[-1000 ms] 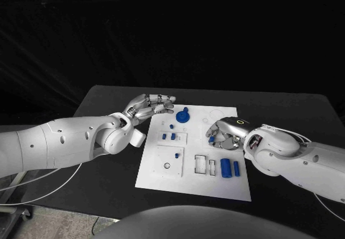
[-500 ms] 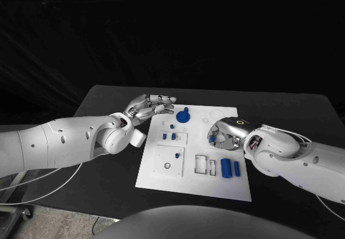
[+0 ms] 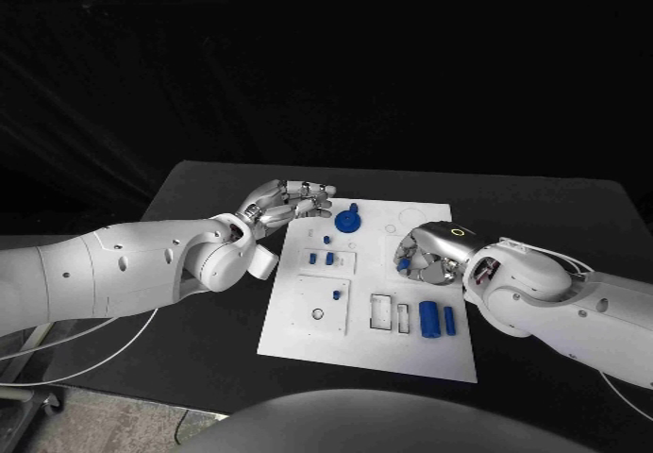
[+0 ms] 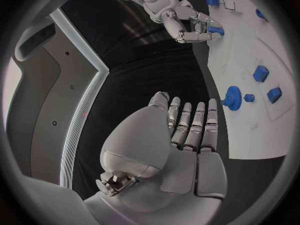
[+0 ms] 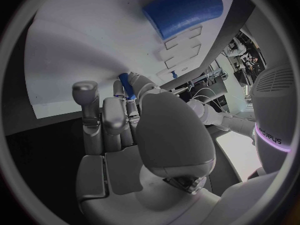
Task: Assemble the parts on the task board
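Pinching a blue part (image 3: 403,265), right hand (image 3: 428,253) over task board (image 3: 357,351)

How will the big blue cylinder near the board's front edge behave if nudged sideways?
The big blue cylinder lies on its side on the task board, so it would probably roll. It looks like rigid plastic, likely light. Its smooth surface may slip in a loose pinch.
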Controlling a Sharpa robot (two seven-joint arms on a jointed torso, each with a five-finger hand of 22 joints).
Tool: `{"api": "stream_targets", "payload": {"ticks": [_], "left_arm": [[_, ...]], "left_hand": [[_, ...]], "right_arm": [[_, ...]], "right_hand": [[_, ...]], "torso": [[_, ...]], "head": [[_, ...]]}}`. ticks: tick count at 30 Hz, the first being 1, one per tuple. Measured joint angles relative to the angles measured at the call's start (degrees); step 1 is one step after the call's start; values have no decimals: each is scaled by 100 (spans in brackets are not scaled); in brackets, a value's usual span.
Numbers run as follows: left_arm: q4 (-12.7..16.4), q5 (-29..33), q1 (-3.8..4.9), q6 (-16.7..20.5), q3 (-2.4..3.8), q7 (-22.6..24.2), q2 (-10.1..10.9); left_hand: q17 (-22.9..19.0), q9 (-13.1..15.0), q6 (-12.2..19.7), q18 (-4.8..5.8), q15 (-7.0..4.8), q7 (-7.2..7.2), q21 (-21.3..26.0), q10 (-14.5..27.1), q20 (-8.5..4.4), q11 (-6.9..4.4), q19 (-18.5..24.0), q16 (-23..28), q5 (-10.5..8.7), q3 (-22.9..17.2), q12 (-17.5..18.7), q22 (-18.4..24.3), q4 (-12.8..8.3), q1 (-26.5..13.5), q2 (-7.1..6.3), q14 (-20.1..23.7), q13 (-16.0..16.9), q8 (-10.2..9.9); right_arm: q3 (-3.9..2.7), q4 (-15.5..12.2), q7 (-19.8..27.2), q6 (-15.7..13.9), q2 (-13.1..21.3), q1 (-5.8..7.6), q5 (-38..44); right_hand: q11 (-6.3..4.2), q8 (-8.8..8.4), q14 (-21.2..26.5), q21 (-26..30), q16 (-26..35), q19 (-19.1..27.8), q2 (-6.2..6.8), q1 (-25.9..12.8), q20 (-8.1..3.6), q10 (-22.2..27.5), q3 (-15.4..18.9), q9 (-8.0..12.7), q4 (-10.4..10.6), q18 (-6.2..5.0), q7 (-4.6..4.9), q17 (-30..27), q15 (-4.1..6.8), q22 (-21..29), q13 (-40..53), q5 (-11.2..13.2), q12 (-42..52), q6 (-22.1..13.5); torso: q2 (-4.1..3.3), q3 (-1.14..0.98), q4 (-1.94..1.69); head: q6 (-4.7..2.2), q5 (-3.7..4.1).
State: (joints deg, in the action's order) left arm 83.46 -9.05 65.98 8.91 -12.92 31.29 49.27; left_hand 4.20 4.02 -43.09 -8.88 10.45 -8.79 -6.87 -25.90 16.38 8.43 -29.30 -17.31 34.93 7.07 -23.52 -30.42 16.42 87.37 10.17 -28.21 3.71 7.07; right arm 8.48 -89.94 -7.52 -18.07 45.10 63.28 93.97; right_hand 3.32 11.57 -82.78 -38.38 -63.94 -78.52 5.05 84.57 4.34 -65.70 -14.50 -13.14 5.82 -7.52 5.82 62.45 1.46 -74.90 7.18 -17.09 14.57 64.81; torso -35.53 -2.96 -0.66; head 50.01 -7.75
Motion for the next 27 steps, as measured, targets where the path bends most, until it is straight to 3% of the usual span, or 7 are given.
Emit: {"api": "stream_targets", "payload": {"ticks": [3, 9, 10, 14, 21, 22, 27], "left_arm": [[0, 0, -3, -4, 0, -16, 4], [1, 0, -8, -15, 0, -60, 4], [1, 0, -9, -18, 0, -69, 3], [-6, 0, -10, -27, 0, -96, -4], [-17, 0, -13, -31, 0, -111, -18], [-19, 0, -14, -31, 0, -111, -20], [-43, 0, -29, -30, 0, -103, -37]], "left_hand": [[0, 0, 0, 0, 0, 0, 0, -20, 0, 19, 0, 0, 0, -16, 0, 6, 16, 0, 0, 0, 0, 0], [0, 0, 0, 0, 0, 0, 0, -50, 0, 49, 0, 0, 0, -33, 0, 15, -1, 0, 0, 0, 5, 0], [0, 0, -14, 1, 0, -13, 0, -50, 0, 50, 0, 0, 0, -33, 0, 15, -1, 0, 0, 0, 6, 0], [0, 0, -21, 0, 0, -21, 0, -50, 0, 50, 0, 0, 0, -49, 0, 20, 14, 24, 24, 0, 5, 0], [0, 0, -21, 0, 0, -21, 0, -71, 0, 70, 0, 0, 0, -49, 0, 20, 14, 24, 24, 0, 5, 22], [0, 0, -21, 0, 0, -21, 0, -71, 0, 70, 0, 0, 0, -49, 0, 20, 14, 24, 23, 0, 5, 22], [0, 0, -21, 0, 0, -21, 0, -71, 0, 70, 0, 0, 0, -64, -23, 20, -1, 24, 23, 0, 5, 22]], "right_arm": [[3, -65, 7, -18, 35, 85, -88], [-17, -315, -19, -14, 158, 430, -600], [-17, -388, -34, -3, 198, 489, -719], [-17, -636, -102, 63, 308, 632, -1035], [-15, -1052, -173, 305, 339, 701, -1303], [-15, -1108, -181, 363, 319, 702, -1321], [-13, -1337, -220, 698, 51, 690, -1288]], "right_hand": [[0, 56, 20, 59, 44, 4, -5, 5, -4, 0, -14, 0, -15, 0, 0, -53, 20, 0, 4, 0, 0, 0], [0, 68, 41, 218, 112, 57, -5, 6, 8, 0, -8, -1, -22, -1, 36, -113, -2, -4, 0, 0, -1, -37], [0, 133, 41, 237, 143, 66, -5, 6, 17, -1, -8, -1, -22, -1, 35, -129, -2, -5, -1, 0, -1, -59], [0, 166, 83, 303, 189, 86, -5, 6, -3, -1, -7, -1, -22, -1, 32, -178, -2, -4, -8, 0, -1, -78], [0, 177, 83, 179, 113, 107, -5, 6, 17, -1, -15, -13, -61, -1, 68, -83, -1, -4, -15, -80, -16, -155], [0, 180, 83, 107, 61, 107, -5, 6, 17, -1, -15, -220, -61, -1, 51, -35, -2, -4, -15, -91, -17, -178], [0, 182, 18, -90, -64, 41, -5, 6, 16, 0, -13, -224, -63, 0, 57, 91, 0, -3, -14, -124, -18, -188]], "torso": [[2, 0, -3], [2, 3, -7], [2, 4, -7], [2, 4, -7], [-1, 1, -3], [-2, 1, -3], [-2, -1, -1]], "head": [[0, -15], [0, -20], [0, -20], [0, -23], [0, -25], [0, -21], [0, 18]]}}
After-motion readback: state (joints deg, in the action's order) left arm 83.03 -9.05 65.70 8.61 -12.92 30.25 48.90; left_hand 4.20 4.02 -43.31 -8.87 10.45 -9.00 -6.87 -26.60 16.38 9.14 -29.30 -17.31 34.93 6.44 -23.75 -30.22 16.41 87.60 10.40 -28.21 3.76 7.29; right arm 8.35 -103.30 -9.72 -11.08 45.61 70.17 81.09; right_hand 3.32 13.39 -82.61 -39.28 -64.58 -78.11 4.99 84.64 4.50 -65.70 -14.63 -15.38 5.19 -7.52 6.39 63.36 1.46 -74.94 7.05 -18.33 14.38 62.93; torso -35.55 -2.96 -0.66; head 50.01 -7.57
